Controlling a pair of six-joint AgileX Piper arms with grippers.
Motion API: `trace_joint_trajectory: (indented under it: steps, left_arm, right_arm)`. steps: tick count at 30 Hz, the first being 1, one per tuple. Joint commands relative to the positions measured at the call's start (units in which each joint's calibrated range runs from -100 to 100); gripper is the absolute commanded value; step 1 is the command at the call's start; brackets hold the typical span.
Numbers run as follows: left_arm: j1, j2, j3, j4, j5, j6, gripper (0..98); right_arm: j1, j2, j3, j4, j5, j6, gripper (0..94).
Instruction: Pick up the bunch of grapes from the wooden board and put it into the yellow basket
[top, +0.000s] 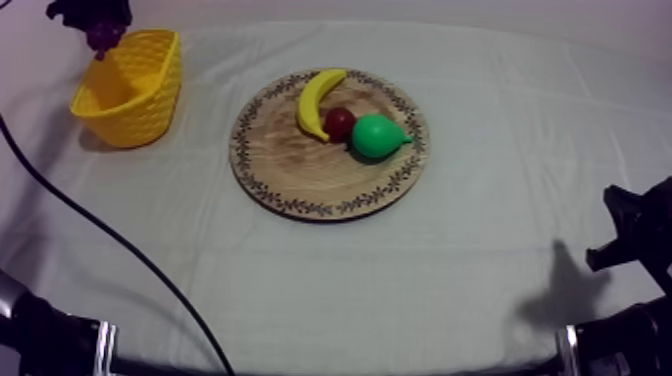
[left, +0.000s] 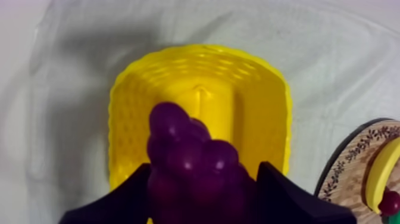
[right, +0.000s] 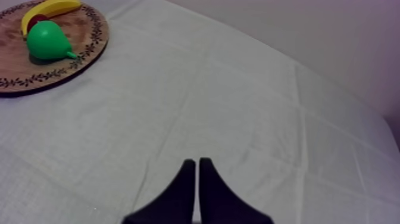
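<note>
My left fingers (left: 280, 193) grip the bunch of grapes (left: 190, 161) over the yellow basket (left: 271, 107), ready to drop it; right fingers (right: 181, 190) rest together, empty.

Deep purple on the bunch of grapes (left: 178, 131). Bright yellow, woven lattice pattern, on the yellow basket (left: 262, 119). Warm brown grain on the wooden board (top: 300, 175), dark leafy vine round its rim. Yellow banana (top: 318, 98), deep red on the small red fruit (top: 339, 122), vivid green pear (top: 376, 136). Grey-white cloth (top: 450, 270). Black on left gripper (left: 202, 170) and right gripper (right: 197, 162).
</note>
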Motion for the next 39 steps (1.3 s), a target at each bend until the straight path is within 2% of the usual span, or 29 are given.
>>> trace_joint_trajectory:
  steps: [1,9,18,21,30,35,39]
  left_arm:
    - [-0.21,0.69,-0.03,-0.05,0.13,0.10,52.7]
    - [-1.09,6.36,-0.85,0.30,0.23,0.56,53.6]
    - [-1.07,13.23,-3.70,1.65,0.21,0.38,55.8]
    - [-1.04,14.97,-4.23,1.92,0.07,0.51,62.0]
    - [-1.33,17.09,-3.48,2.79,-1.41,0.79,90.0]
    - [-1.69,14.11,0.50,3.67,-4.12,1.17,94.7]
    - [-1.78,8.73,6.24,4.23,-7.45,0.79,93.6]
  right_arm:
    - [-0.01,0.00,0.00,-0.01,-0.01,0.01,0.3]
    - [-0.01,0.00,0.00,-0.01,-0.01,0.01,0.3]
    - [-0.01,0.00,0.00,-0.01,-0.01,0.01,0.3]
    - [-0.01,0.00,0.00,-0.01,-0.01,0.01,0.3]
    - [-0.01,0.00,0.00,-0.01,-0.01,0.01,0.3]
    - [-0.01,0.00,0.00,-0.01,-0.01,0.01,0.3]
    - [-0.01,0.00,0.00,-0.01,-0.01,0.01,0.3]
